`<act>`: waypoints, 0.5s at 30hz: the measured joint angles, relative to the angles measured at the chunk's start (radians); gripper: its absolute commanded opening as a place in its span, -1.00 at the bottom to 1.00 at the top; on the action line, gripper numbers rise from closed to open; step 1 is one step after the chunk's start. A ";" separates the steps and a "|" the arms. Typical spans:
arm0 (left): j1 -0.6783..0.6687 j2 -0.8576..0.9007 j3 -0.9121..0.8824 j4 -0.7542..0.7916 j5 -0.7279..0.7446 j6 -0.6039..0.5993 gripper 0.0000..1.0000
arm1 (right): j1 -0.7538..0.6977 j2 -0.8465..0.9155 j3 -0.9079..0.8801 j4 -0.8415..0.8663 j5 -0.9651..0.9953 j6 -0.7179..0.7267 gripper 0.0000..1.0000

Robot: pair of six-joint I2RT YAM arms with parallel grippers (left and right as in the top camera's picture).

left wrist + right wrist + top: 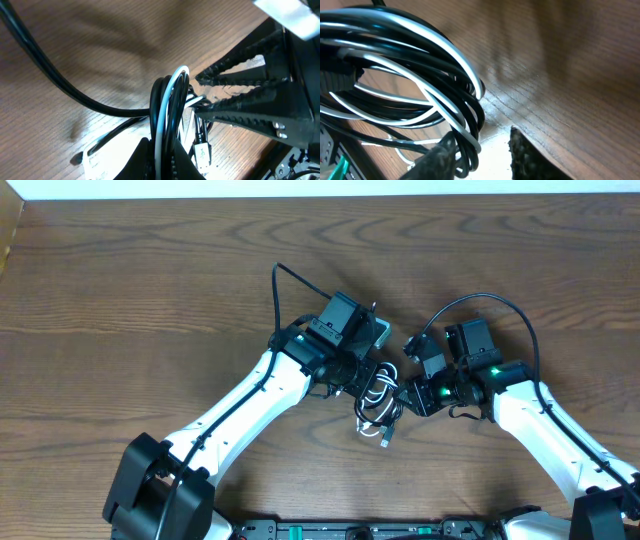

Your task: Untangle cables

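The cables point(377, 406) form a small knot of black and white loops above the wooden table between my two arms. My left gripper point(370, 383) comes in from the left. In the left wrist view that gripper point(163, 161) is shut on a white strand and black strands of the cables point(167, 107). A USB plug point(202, 152) hangs beside it. My right gripper point(404, 395) is at the bundle's right side. In the right wrist view it point(481, 156) stands open, and loops of the cables point(445, 90) drape against its left finger point(439, 157).
Thick black arm wiring point(500, 305) arcs over the table behind the left wrist point(283, 288) and over the right wrist. The table's far edge point(320, 198) runs along the top. Bare wood point(120, 300) lies on all sides of the bundle.
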 measured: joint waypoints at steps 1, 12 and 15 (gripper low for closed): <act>0.000 0.000 0.000 0.000 -0.003 0.000 -0.85 | 0.000 0.000 0.000 0.000 0.002 0.001 -0.46; 0.000 0.000 0.000 0.001 -0.010 0.000 -0.86 | 0.000 0.000 0.000 0.001 0.006 0.003 -0.75; 0.000 0.000 0.000 0.001 -0.010 -0.003 -0.85 | 0.002 0.000 0.000 0.001 0.005 0.003 -0.80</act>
